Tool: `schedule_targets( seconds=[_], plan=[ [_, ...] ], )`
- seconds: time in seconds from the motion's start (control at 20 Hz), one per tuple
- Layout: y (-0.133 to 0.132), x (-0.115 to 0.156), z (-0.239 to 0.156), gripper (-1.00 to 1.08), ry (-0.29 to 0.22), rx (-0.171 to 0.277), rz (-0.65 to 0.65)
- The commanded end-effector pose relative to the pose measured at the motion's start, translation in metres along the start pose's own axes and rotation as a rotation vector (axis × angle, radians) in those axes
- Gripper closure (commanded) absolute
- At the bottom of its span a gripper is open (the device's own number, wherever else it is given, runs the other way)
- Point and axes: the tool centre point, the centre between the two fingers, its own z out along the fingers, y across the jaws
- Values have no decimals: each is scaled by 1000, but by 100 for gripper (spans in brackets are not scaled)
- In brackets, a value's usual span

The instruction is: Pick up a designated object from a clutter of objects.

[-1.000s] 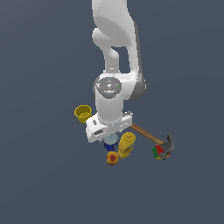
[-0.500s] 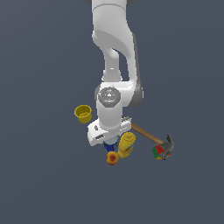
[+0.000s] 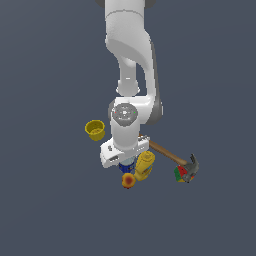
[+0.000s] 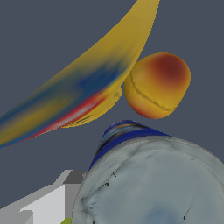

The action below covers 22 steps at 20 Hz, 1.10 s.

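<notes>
The blue can (image 3: 128,165) stands under my wrist, mostly hidden by the white hand in the exterior view. My gripper (image 3: 125,164) is low over it, jaws apart around it. In the wrist view its silvery-grey top (image 4: 153,186) fills the frame very close, with the blue side (image 4: 114,136) showing. One white finger (image 4: 48,202) shows beside the can. The yellow mustard bottle (image 3: 145,165) leans right next to the can and shows in the wrist view (image 4: 83,94). The orange-red fruit (image 3: 128,181) lies just in front and shows in the wrist view (image 4: 157,85).
A yellow cup (image 3: 95,129) stands on the exterior view's left of the arm. A wooden-handled hammer (image 3: 170,154) lies on the right, its head by a multicoloured cube (image 3: 181,174). A yellow-green sliver (image 4: 66,221) shows by the finger.
The arm has lowered steadily, bringing the hand down onto the can. The objects have not moved.
</notes>
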Motion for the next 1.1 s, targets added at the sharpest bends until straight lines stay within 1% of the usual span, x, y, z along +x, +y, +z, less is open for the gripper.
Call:
schedule_targets(
  seconds=[0.0,0.35,0.55,0.8,1.05],
  plan=[
    [-1,1,1,108,0,0,-1],
    [-1,1,-1,108,0,0,0],
    [-6,5,-11,108,0,0,0],
    [-21,16,-37,108,0,0,0],
    [-42,34,-75,108,0,-1,0]
  ],
)
